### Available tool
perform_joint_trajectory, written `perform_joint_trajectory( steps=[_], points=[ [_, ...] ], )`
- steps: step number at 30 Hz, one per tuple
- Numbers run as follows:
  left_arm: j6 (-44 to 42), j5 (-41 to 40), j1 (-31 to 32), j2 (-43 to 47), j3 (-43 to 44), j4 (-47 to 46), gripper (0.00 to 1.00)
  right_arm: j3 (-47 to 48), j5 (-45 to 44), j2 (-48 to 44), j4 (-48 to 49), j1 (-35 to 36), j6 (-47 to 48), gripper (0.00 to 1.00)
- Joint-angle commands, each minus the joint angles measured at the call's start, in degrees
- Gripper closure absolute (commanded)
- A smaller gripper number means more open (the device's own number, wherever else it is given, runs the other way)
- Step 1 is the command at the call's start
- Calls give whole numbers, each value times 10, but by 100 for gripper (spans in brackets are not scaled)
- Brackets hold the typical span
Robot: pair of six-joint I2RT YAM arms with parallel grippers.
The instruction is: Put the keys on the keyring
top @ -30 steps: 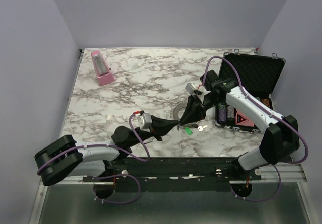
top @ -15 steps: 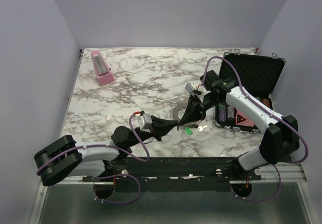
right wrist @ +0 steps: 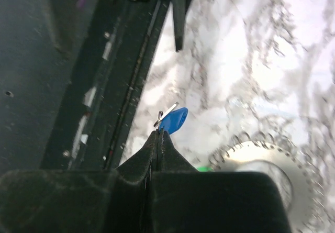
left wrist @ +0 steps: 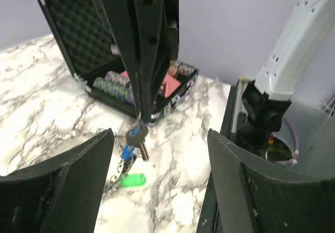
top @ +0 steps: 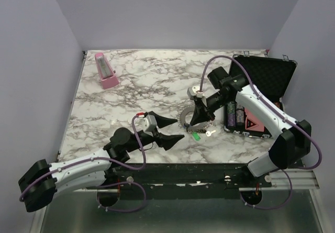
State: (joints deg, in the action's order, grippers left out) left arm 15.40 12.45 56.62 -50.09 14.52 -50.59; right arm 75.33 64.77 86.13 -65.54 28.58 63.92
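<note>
- Enclosing the table on three sides, plain lilac walls rise at the back, left and right
- The table has a white marble pattern with grey veins; a black rail runs along its near edge
- The left arm lies low along that edge, its base in sight at the bottom of the overhead view; the left gripper has its jaws spread wide with nothing between them
- The right arm reaches in from the right and covers part of the case; the right gripper points down, jaws pressed together on the blue key
- A black case stands open at the right edge, foam-lined, with stacked chips inside; its red triangular label is too small to read
- A pink wedge sits near the far left corner
- The keyring lies flat on the marble just beside the right gripper's tips, partly hidden by them from above
- A thin chain trails below the blue key; what it joins is hard to tell
- The green key and a silver key lie side by side on the near side of the keyring
</note>
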Motion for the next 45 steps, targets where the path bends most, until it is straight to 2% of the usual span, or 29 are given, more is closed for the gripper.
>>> perform_joint_trajectory(
  steps=[1, 5, 9, 12, 14, 15, 26, 28, 32, 45],
  points=[
    [-45, -22, -3, 40, 66, 279, 19, 60, -164, 19, -85, 7, 17, 99],
    [-66, -30, -4, 22, 94, 301, 19, 69, -236, 15, -67, 29, -33, 99],
    [-74, -11, 0, -38, 121, 249, 29, 70, -228, 19, -60, 39, -51, 99],
    [-89, -7, 8, -96, 143, 210, 39, 74, -207, 21, -64, 41, -53, 99],
    [-100, 3, 13, -125, 149, 180, 52, 73, -198, 23, -66, 42, -53, 99],
    [-107, 1, 19, -134, 150, 165, 56, 70, -194, 23, -66, 42, -54, 99],
    [-184, -79, 59, -169, 128, 97, 56, 55, -177, 22, -64, 42, -47, 99],
    [-186, -81, 59, -174, 136, 109, 60, 57, -176, 24, -65, 42, -47, 99],
    [-192, -96, 61, -186, 146, 125, 63, 59, -172, 24, -68, 42, -45, 99],
    [-202, -111, 63, -173, 135, 126, 62, 58, -168, 26, -71, 42, -42, 99]
  ],
)
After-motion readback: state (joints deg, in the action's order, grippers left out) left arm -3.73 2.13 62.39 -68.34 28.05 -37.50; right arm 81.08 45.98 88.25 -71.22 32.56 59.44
